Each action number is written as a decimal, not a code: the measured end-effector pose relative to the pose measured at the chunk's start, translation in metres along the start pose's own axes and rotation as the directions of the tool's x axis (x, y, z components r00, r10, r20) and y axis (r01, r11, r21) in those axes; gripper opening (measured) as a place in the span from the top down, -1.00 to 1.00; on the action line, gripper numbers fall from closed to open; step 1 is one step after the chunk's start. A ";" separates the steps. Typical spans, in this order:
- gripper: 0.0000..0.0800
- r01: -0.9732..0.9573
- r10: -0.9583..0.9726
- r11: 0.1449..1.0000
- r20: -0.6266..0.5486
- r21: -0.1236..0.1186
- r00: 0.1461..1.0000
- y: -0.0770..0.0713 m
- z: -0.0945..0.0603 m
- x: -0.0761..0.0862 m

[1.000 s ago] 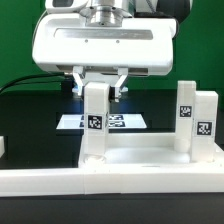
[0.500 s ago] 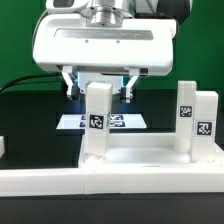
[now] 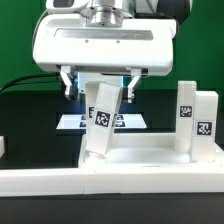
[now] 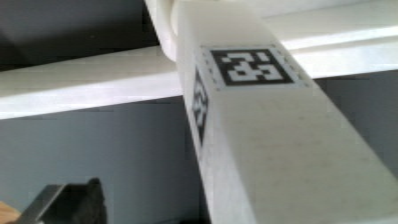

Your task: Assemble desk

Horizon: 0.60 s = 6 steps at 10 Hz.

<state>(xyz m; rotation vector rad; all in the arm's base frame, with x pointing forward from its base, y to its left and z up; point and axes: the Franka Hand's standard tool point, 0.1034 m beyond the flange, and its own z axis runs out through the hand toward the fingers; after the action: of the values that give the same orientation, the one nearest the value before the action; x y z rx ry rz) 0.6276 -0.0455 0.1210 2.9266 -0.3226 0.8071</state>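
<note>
A white desk leg with a black-and-white tag stands at the left corner of the white desk panel and leans toward the exterior view's right. My gripper is above it, open, with its fingers apart on either side of the leg's top and not gripping it. Two more tagged legs stand upright at the panel's right end. In the wrist view the tilted leg fills the frame, crossing the panel's rim. One dark finger shows beside it.
A long white rail runs across the front. The marker board lies flat on the black table behind the leg. A small white part sits at the exterior view's left edge.
The jaws have spread apart and let go of the leg. The leg, upright before, now tips toward the exterior view's right.
</note>
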 end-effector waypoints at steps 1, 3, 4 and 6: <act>-0.62 0.000 0.000 1.000 0.000 0.000 1.000 0.000 0.000 0.000; -0.62 0.000 0.000 1.000 0.000 0.000 1.000 0.000 0.000 0.000; -0.62 0.000 0.000 1.000 0.000 0.000 1.000 0.000 0.000 0.000; -0.62 0.000 0.000 1.000 0.000 0.000 1.000 0.000 0.000 0.000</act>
<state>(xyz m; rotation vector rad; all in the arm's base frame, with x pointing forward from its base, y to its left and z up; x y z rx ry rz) 0.6276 -0.0455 0.1210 2.9266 -0.3226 0.8071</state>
